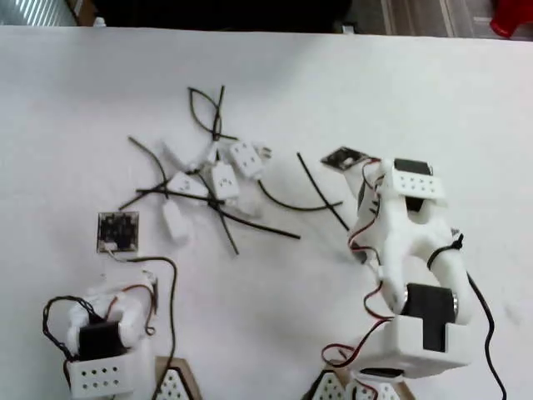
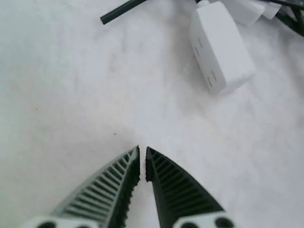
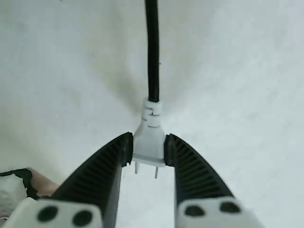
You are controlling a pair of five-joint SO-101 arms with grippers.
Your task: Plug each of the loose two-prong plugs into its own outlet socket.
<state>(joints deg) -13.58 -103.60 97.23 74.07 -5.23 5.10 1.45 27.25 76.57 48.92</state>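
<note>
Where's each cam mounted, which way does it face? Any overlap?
High: fixed above, looking down on the table; left arm and right arm at the bottom.
Left wrist: on left arm, looking past the shut left gripper at a socket.
Right wrist: on right arm, looking past the right gripper, shut on a plug.
Shared: high and left wrist likely both show that socket.

arms (image 1: pixel 412 275): two. white socket blocks (image 1: pixel 223 179): four, roughly. two-prong plug (image 3: pixel 149 142): one clear. black cords (image 1: pixel 250 223): several, tangled.
</note>
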